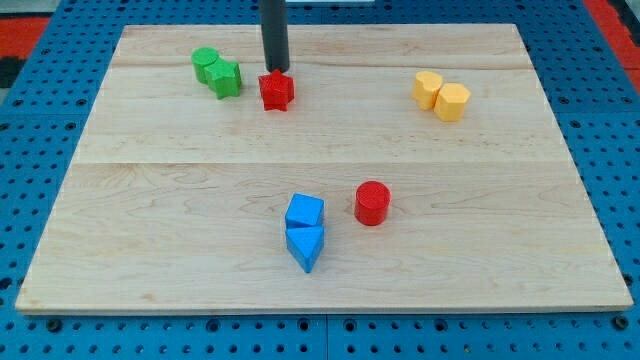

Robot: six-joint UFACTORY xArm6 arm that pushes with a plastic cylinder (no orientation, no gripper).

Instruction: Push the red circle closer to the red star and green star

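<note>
The red circle [372,203], a short cylinder, stands on the wooden board [480,260] right of centre, toward the view's bottom. The red star [276,91] lies near the view's top, left of centre. The green star [226,78] lies just to its left, touching a green circle [205,63]. My tip [275,70] is at the red star's top edge, touching or nearly touching it. The tip is far from the red circle, up and to the left of it.
A blue cube [304,212] and a blue triangle [306,246] sit together just left of the red circle. Two yellow blocks [441,96] lie at the view's upper right. A blue pegboard [30,150] surrounds the board.
</note>
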